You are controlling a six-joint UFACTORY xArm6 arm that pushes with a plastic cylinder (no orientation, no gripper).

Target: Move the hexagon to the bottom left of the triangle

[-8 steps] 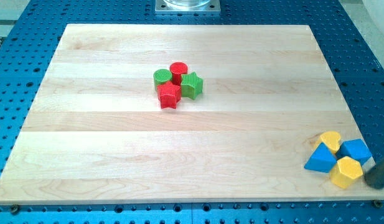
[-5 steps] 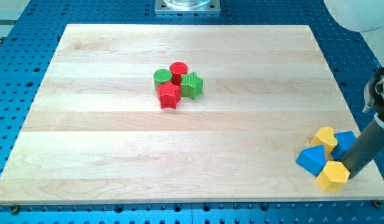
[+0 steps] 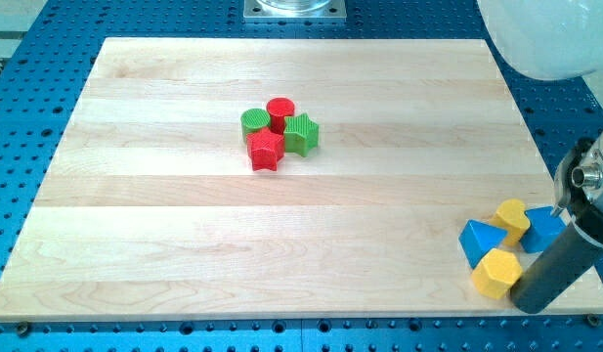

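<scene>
At the bench's [image 3: 184, 235] bottom right, my tip [image 3: 532, 301] touching the yellow hexagon's [image 3: 496, 273] right side, blue triangle [image 3: 478, 242] just above-left, no end effector fitted.

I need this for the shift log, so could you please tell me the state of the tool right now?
No gripper fitted: my tip holds nothing; it sits right beside the yellow hexagon, on its right in the view.

dark grey rod [image 3: 553, 276], white rounded arm housing [image 3: 545, 34]
</scene>
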